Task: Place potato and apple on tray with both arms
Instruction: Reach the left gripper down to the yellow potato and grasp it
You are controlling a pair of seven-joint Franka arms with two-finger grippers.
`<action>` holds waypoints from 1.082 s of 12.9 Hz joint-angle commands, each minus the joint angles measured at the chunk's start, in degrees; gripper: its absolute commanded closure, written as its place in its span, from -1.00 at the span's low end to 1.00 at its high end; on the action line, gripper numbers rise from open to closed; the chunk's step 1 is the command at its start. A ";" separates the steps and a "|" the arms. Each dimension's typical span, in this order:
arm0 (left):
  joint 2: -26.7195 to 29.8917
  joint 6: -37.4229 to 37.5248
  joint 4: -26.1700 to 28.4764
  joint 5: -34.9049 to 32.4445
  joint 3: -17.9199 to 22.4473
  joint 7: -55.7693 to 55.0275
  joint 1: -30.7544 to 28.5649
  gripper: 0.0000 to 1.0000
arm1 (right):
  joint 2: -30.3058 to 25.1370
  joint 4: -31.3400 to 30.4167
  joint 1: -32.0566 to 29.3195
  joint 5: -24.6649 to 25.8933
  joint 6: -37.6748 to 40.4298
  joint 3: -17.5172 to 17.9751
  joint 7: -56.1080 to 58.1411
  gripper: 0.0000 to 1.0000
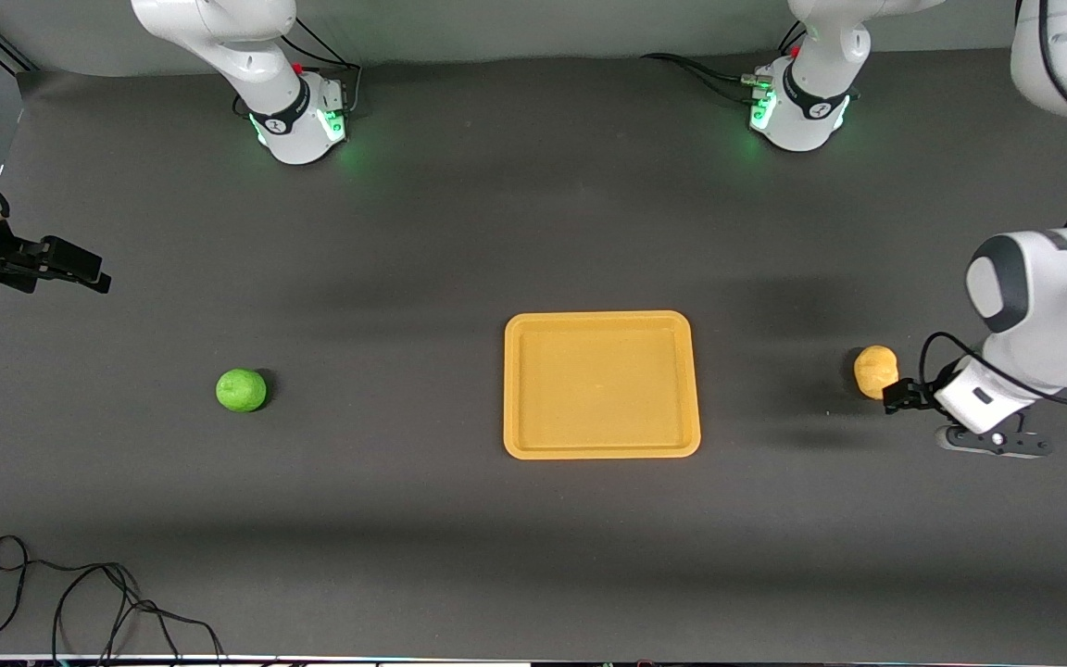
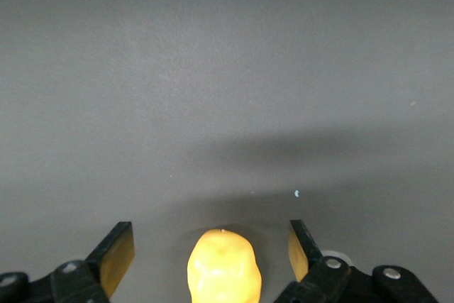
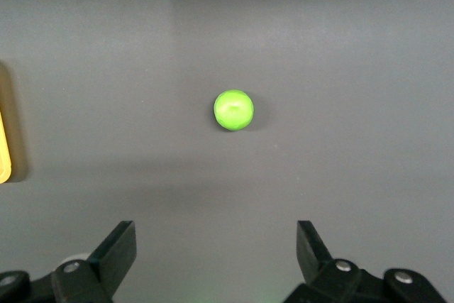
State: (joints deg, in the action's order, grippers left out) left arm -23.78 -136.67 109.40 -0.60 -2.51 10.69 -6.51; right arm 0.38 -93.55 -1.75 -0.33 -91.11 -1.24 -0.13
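Left gripper [image 1: 893,396] hovers above the potato [image 1: 875,371], jaws wide (pads not touching yet, per the left wrist view), toward the left arm's end of the table. Best move is probably to centre on the lump, then squeeze gently so it doesn't roll. Right gripper [image 1: 94,276] hovers wide open, empty, apple [image 1: 241,390] well apart from it. Tray [image 1: 601,449] lies empty between both.
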 commanded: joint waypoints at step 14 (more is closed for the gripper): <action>2.22 -11.46 13.73 0.42 -1.09 6.71 -4.30 -0.93 | 0.86 1.35 0.70 0.42 0.84 -0.52 1.19 -1.00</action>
State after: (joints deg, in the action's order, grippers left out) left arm -27.00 -153.08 121.01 -0.58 -3.03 16.00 -10.09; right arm 0.74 -93.55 -1.75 -0.33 -91.11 -1.24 -0.02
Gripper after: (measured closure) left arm 0.031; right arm 0.000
